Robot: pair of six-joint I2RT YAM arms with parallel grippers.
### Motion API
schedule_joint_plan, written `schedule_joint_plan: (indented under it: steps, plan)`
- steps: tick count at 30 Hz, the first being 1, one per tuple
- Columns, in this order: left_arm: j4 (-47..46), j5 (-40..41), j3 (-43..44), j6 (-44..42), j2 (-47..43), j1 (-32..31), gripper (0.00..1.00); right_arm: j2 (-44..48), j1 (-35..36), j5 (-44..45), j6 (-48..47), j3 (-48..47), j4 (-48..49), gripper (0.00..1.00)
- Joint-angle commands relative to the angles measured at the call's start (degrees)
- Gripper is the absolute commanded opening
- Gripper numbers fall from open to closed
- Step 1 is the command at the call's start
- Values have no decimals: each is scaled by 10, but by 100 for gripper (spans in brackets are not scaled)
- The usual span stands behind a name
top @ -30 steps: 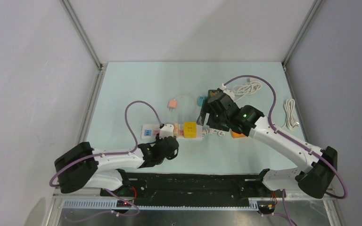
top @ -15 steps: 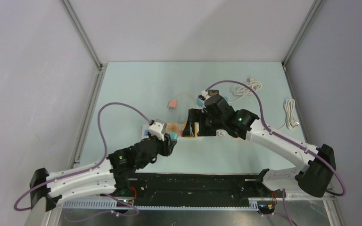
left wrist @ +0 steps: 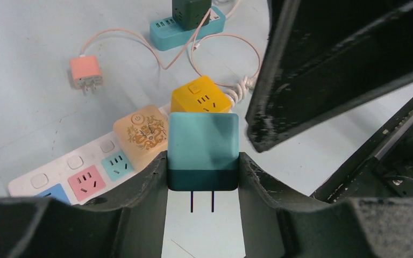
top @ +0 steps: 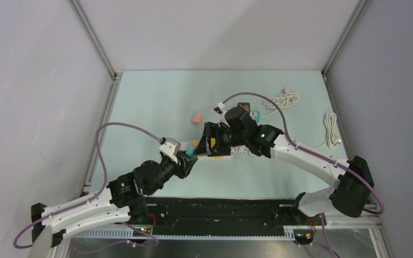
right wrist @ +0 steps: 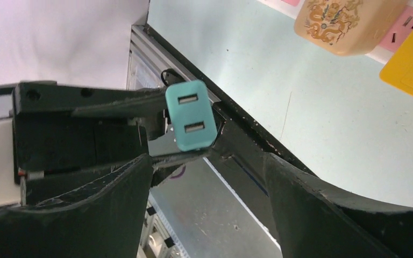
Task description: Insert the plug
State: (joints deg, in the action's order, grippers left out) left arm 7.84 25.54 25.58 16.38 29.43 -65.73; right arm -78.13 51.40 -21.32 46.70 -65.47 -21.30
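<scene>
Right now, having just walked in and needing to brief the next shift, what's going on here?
The left hand is clamped on a teal plug, lifted clear of the white power strip. The right hand is open and close in front of the plug, gripping nothing. A yellow cube and a cream adapter already sit on the strip; the teal plug is not inserted yet.

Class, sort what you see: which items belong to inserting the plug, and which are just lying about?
Belong to the job:
teal plug, gripped in the left tool
white power strip

Lying about:
pink plug
yellow cube adapter
white cable
</scene>
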Motion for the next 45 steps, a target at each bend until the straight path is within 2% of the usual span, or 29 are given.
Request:
schedule_joint_plan:
  steps: [1,9,15,18,24,26,27,28,29,31,37,42,45]
  plan:
    - [-21,0,18,-31,10,-4,23,-31,-4,0,28,-28,28,77]
    - [-25,-12,20,-41,15,-4,24,-69,-2,-5,-11,-55,48,67]
    - [-24,-11,19,-37,11,-4,27,-85,-5,-46,-22,-63,61,53]
    - [-24,5,23,-28,15,-4,32,-93,-4,-65,-14,-70,40,36]
    - [-24,11,34,-24,34,-4,34,-89,-2,-92,-15,-71,27,21]
    - [-24,12,36,-24,38,-4,37,-88,-3,-99,-19,-71,28,12]
    - [-24,12,37,-24,39,-4,45,-87,-4,-101,-21,-71,30,1]
    - [-23,12,38,-24,39,-4,52,-86,-6,-104,-28,-72,30,0]
    - [-23,9,39,-24,40,-4,73,-86,-9,-106,-39,-72,25,0]
    - [-13,1,46,-25,41,-4,96,-82,-19,-99,-63,-76,13,0]
    - [52,20,82,-11,6,-4,100,-48,-93,-90,-173,-86,-32,0]
    - [63,127,73,9,-66,-4,100,-13,-146,-78,-259,-92,-50,0]
    - [68,182,65,22,-80,-4,100,17,-143,3,-370,-85,-46,0]
